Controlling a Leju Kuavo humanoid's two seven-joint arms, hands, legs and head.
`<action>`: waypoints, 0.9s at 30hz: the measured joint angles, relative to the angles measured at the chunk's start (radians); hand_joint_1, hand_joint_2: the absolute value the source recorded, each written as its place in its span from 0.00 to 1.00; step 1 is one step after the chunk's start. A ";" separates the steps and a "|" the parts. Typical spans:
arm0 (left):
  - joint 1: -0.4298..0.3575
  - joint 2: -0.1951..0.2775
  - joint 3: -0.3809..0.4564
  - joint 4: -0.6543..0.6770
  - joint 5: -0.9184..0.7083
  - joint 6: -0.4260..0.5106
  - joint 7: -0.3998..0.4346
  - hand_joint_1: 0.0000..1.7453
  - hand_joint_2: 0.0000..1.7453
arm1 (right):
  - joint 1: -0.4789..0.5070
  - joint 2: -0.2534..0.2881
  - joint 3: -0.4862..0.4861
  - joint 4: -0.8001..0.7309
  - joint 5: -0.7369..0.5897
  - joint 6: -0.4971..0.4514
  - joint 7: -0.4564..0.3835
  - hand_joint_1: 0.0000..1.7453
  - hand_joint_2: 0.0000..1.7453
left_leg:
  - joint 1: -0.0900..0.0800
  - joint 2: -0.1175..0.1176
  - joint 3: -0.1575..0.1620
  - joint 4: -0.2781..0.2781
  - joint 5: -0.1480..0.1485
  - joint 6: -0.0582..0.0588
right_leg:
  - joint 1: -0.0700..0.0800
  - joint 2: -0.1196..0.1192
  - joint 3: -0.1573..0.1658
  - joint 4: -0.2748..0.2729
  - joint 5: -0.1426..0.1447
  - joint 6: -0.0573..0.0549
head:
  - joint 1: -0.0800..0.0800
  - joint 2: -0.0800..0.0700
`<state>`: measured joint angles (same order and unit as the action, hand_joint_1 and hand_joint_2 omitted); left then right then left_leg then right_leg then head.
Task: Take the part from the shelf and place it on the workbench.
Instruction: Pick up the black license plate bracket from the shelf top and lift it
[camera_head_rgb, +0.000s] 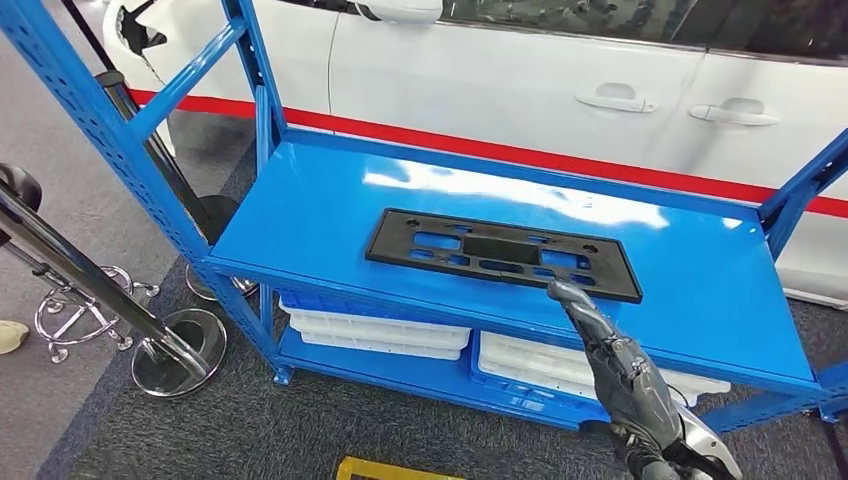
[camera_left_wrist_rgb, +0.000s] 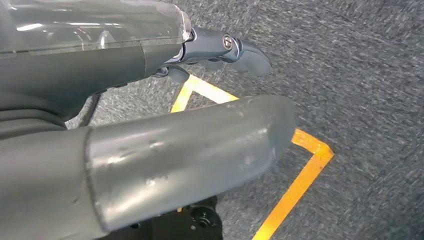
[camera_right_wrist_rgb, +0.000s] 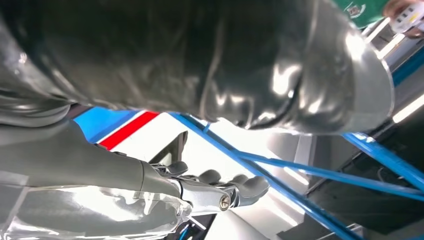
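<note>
A flat black plastic part (camera_head_rgb: 503, 254) with several rectangular cutouts lies on the top board of the blue shelf (camera_head_rgb: 320, 215). My right hand (camera_head_rgb: 610, 360) reaches up from below, its fingers stretched out and empty, the fingertips (camera_head_rgb: 562, 291) just short of the part's near edge. In the right wrist view the right hand (camera_right_wrist_rgb: 215, 187) is spread beside the shelf's blue rails. My left hand (camera_left_wrist_rgb: 150, 115) hangs over the carpet, fingers loosely extended, holding nothing.
A white car (camera_head_rgb: 560, 90) behind a red barrier belt stands right behind the shelf. White trays (camera_head_rgb: 380, 335) fill the lower shelf. Chrome stanchion bases (camera_head_rgb: 180, 350) stand on the floor at left. Yellow floor tape (camera_left_wrist_rgb: 300, 180) runs under the left hand.
</note>
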<state>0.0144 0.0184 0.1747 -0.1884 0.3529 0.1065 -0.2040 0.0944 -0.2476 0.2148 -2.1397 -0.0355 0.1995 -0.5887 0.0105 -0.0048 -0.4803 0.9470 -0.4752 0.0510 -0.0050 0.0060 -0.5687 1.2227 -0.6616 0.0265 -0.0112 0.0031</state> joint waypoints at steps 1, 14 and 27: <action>0.001 0.000 0.000 0.000 -0.002 -0.003 -0.006 0.00 0.00 | 0.000 0.000 0.002 0.002 -0.003 -0.003 0.004 0.00 0.00 | 0.000 0.001 0.011 -0.001 -0.009 -0.001 | -0.001 -0.001 -0.025 0.000 -0.003 0.000 | 0.000 0.000; -0.003 0.008 0.000 0.002 -0.027 -0.010 -0.037 0.00 0.00 | 0.000 0.007 0.006 0.008 -0.049 -0.021 0.011 0.00 0.00 | -0.002 0.014 -0.053 0.245 -0.161 -0.054 | 0.013 -0.011 0.021 -0.258 0.216 -0.074 | 0.004 0.000; 0.004 0.025 0.000 0.005 -0.038 -0.013 -0.059 0.00 0.00 | 0.006 0.018 0.005 0.015 -0.033 -0.019 0.012 0.00 0.00 | -0.001 0.012 -0.068 0.004 0.044 -0.005 | 0.018 0.002 0.069 -0.192 0.095 -0.031 | 0.003 0.000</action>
<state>0.0184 0.0431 0.1746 -0.1835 0.3149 0.0939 -0.2627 0.1002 -0.2295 0.2200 -2.1243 -0.0690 0.1805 -0.5772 0.0096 0.0076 -0.5486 0.9509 -0.4310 0.0456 0.0131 0.0081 -0.4998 1.0307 -0.5667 -0.0048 -0.0083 0.0031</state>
